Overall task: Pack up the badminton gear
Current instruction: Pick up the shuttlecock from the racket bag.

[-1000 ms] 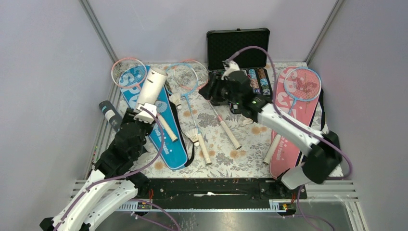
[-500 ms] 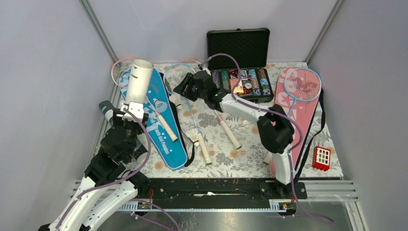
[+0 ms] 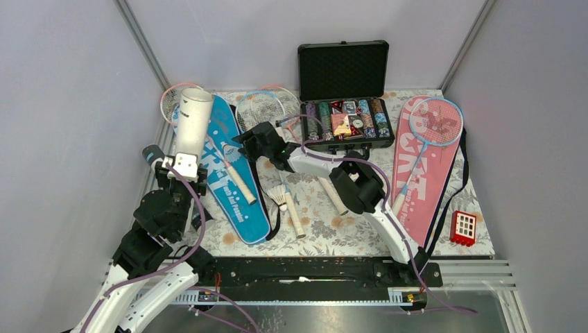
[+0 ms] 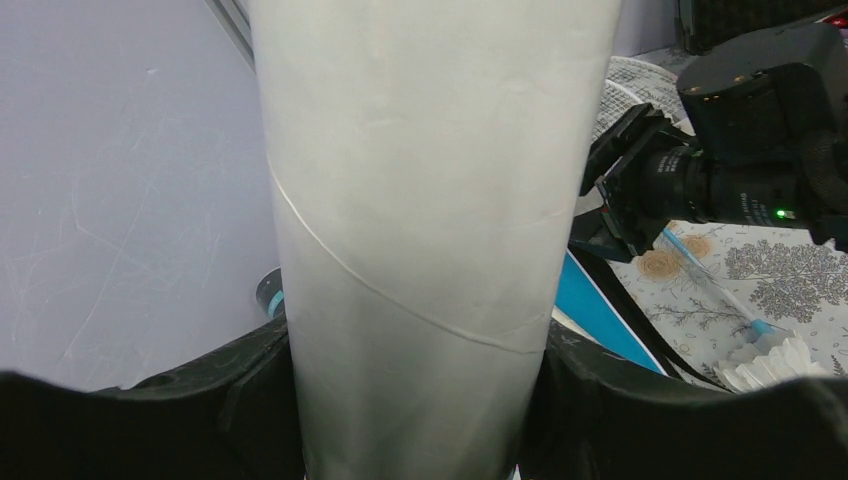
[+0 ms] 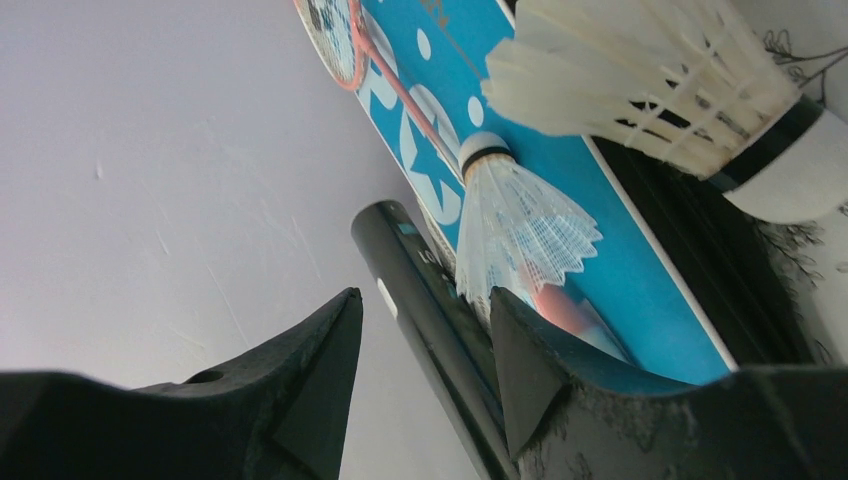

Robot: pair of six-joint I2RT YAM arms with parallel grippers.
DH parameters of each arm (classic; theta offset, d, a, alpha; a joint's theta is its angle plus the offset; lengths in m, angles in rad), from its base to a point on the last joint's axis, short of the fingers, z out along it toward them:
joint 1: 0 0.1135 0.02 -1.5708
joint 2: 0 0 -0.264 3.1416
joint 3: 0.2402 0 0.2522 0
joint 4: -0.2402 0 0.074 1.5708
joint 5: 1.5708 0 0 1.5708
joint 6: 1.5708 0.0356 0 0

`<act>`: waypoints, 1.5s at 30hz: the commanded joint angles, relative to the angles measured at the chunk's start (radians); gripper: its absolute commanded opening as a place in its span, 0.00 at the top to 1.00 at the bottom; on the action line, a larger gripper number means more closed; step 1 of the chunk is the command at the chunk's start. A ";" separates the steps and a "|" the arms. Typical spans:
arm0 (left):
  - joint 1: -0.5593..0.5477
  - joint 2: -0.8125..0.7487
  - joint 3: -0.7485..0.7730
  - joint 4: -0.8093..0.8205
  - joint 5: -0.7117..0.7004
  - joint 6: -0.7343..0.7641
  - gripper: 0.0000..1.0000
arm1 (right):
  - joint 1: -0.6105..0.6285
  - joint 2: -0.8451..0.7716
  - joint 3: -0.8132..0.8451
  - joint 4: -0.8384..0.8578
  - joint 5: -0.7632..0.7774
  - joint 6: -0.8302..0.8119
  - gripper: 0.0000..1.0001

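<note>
Right arm is swinging left, now reaching low over blue cover (image 3: pixel 239 201), right gripper (image 3: pixel 246 139) spread apart; left gripper (image 3: pixel 182 166) is clamping white tube (image 3: pixel 191 121) near upright.

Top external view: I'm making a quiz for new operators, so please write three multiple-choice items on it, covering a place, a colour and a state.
1. Where is the small red block with white squares?
A. Near the right front corner of the floral table
B. Inside the black case
C. On the blue cover

2. What colour is the thin-framed racket lying on the pink racket-shaped cover?
A. Pink
B. Light blue
C. Green

3. The left hand is:
A. Open and empty
B. Shut on the long white tube
C. Holding a shuttlecock

Answers: A, it sits beside the pink cover's near end; B, its frame shows light blue against the pink; B, the left wrist view shows it clamped round the tube.
</note>
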 commanded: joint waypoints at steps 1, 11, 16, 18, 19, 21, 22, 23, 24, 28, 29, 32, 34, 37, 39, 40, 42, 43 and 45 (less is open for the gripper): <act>0.005 -0.019 0.038 0.031 0.021 -0.018 0.63 | 0.015 0.056 0.128 -0.005 0.055 0.129 0.42; 0.005 -0.014 0.013 0.029 0.024 -0.006 0.63 | 0.027 0.220 0.404 -0.183 0.057 0.170 0.43; 0.005 -0.004 0.003 0.030 0.024 0.005 0.63 | 0.039 0.237 0.458 -0.305 0.088 0.200 0.45; 0.005 -0.003 0.003 0.032 0.024 0.009 0.63 | 0.039 0.233 0.457 -0.309 0.096 0.182 0.45; 0.005 -0.001 0.003 0.033 0.023 0.011 0.63 | 0.039 0.228 0.450 -0.305 0.095 0.173 0.45; 0.005 0.001 0.003 0.034 0.021 0.016 0.63 | 0.037 0.209 0.433 -0.289 0.099 0.140 0.45; 0.005 0.002 0.003 0.035 0.022 0.018 0.63 | 0.033 0.198 0.420 -0.279 0.099 0.121 0.45; 0.005 -0.001 0.005 0.035 0.022 0.020 0.63 | 0.027 0.188 0.404 -0.257 0.094 0.104 0.45; 0.005 -0.002 0.006 0.036 0.022 0.024 0.63 | 0.018 0.173 0.387 -0.233 0.078 0.087 0.46; 0.005 -0.003 0.014 0.040 0.028 0.031 0.63 | 0.004 0.103 0.340 -0.255 0.079 0.021 0.46; 0.005 -0.003 0.016 0.041 0.030 0.032 0.63 | 0.004 0.082 0.321 -0.257 0.085 0.004 0.46; 0.005 -0.003 0.021 0.047 0.037 0.036 0.63 | 0.000 0.032 0.254 -0.218 0.086 -0.001 0.46; 0.005 -0.006 0.024 0.048 0.045 0.036 0.63 | -0.001 0.002 0.203 -0.209 0.096 0.004 0.46; 0.005 -0.005 0.023 0.045 0.061 0.034 0.63 | -0.001 -0.018 0.166 -0.214 0.103 0.008 0.45; 0.005 -0.003 0.020 0.043 0.066 0.026 0.63 | 0.001 -0.021 0.150 -0.217 0.098 0.024 0.45; 0.005 -0.004 0.017 0.043 0.069 0.024 0.63 | 0.002 -0.020 0.141 -0.218 0.094 0.039 0.45; 0.005 -0.001 0.012 0.049 0.072 0.022 0.63 | 0.004 -0.009 0.129 -0.210 0.089 0.062 0.45; 0.005 0.002 0.012 0.051 0.073 0.022 0.63 | 0.003 -0.002 0.135 -0.209 0.086 0.070 0.45; 0.005 0.009 0.010 0.052 0.072 0.026 0.63 | 0.006 0.019 0.160 -0.217 0.081 0.077 0.45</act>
